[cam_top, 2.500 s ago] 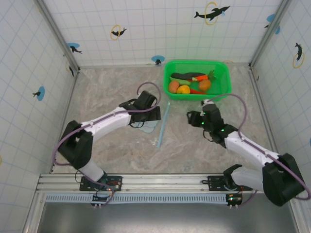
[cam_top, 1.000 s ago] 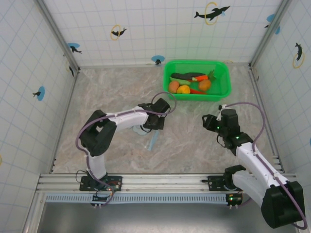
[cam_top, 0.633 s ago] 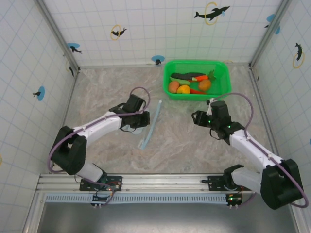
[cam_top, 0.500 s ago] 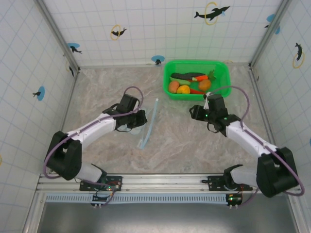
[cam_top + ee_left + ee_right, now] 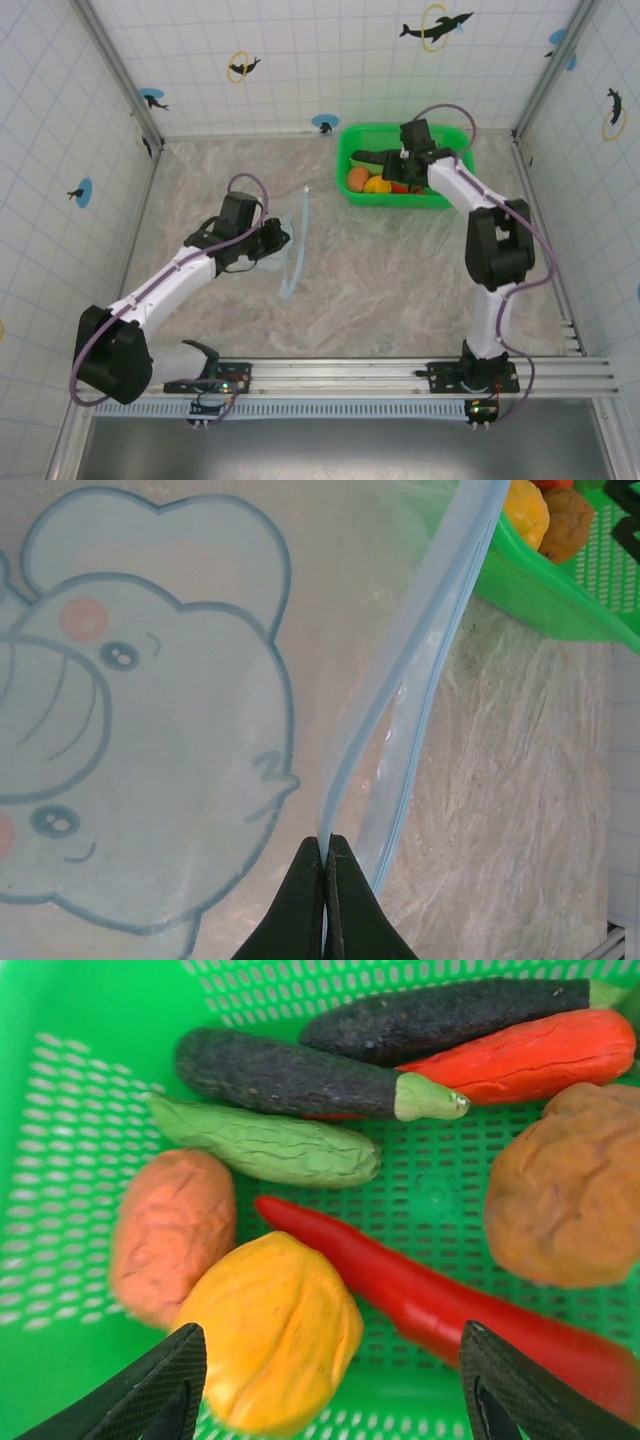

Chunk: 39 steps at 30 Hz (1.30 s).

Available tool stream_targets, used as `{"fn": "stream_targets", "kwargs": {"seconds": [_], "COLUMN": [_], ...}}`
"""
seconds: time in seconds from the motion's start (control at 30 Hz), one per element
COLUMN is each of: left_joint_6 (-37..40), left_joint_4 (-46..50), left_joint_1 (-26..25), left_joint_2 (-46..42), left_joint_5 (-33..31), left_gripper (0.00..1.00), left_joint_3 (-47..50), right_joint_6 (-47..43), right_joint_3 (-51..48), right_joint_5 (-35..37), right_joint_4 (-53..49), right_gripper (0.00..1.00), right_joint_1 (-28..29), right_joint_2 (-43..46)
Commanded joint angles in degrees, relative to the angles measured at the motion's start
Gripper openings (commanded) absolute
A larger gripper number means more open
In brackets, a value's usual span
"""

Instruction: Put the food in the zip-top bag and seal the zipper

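The zip-top bag (image 5: 150,730), clear with a blue elephant print, hangs from my left gripper (image 5: 325,848), which is shut on one lip of the pale blue zipper (image 5: 420,670). The other lip sags away, so the mouth gapes. From above, my left gripper (image 5: 270,238) sits left of the bag (image 5: 288,245) at mid-table. My right gripper (image 5: 330,1395) hovers open over the food in the green basket (image 5: 60,1090): yellow fruit (image 5: 270,1335) and red chili (image 5: 420,1300) between the fingers, eggplant (image 5: 290,1075), green piece (image 5: 265,1145), carrot (image 5: 530,1055) and brown oval (image 5: 565,1200) beyond.
The green mesh basket (image 5: 455,170) stands at the back right near the tiled wall, with my right gripper (image 5: 405,160) above it. An orange-pink oval (image 5: 170,1235) lies at the basket's left. Marbled tabletop (image 5: 390,270) lies between bag and basket.
My right arm swung from mid-table back over the basket. My left arm pulled back to the left with the bag, whose zipper strip now stands lifted.
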<state>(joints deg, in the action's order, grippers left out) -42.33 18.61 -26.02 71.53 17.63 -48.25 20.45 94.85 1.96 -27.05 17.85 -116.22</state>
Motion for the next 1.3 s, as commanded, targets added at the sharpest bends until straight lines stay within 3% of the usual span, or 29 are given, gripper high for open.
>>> {"fn": "stream_targets", "kwargs": {"seconds": [0.0,0.1,0.17,0.27,0.4,0.77,0.9,1.07,1.27], "left_joint_6": [0.26,0.75,1.06,1.45,1.39,0.26,-0.84,-2.42,-6.14], "left_joint_4": [1.15,1.76,1.81,2.0,1.4,2.03,2.05,1.83,-1.67], "left_joint_1": [0.52,0.75,0.77,0.79,0.79,0.8,0.74,0.77,0.8], "left_joint_2": [-2.42,-3.77,-4.23,-4.64,-4.98,-6.72,-7.95,-9.86,-10.53], "left_joint_5": [-2.37,-3.55,-3.86,-4.92,-4.8,-9.0,-7.84,-5.03,1.51], "left_gripper": [0.0,0.0,0.0,0.0,0.0,0.0,0.0,0.0,0.0], "left_joint_3": [-0.15,-0.53,-0.7,-0.55,-0.18,-0.53,0.3,1.98,5.13], "right_joint_6": [-2.98,-4.1,-4.95,-5.37,-3.22,1.61,4.34,3.77,1.58], "right_joint_3": [5.95,6.11,6.2,5.29,-2.06,-30.14,-38.22,-47.31,-46.16], "right_joint_5": [0.7,0.59,0.02,1.4,-0.52,-2.77,-2.02,-5.02,-1.78], "right_joint_4": [-12.66,-14.39,-16.32,-18.69,-17.02,-6.97,-5.41,-5.42,-7.09], "right_gripper": [0.69,0.68,0.6,0.57,0.51,0.51,0.51,0.53,0.58], "right_joint_1": [0.8,1.07,1.36,1.92,2.67,12.29,17.94,19.83,21.88], "right_joint_2": [-4.12,-5.06,-5.51,-4.8,-0.09,19.99,28.49,36.84,41.36]}}
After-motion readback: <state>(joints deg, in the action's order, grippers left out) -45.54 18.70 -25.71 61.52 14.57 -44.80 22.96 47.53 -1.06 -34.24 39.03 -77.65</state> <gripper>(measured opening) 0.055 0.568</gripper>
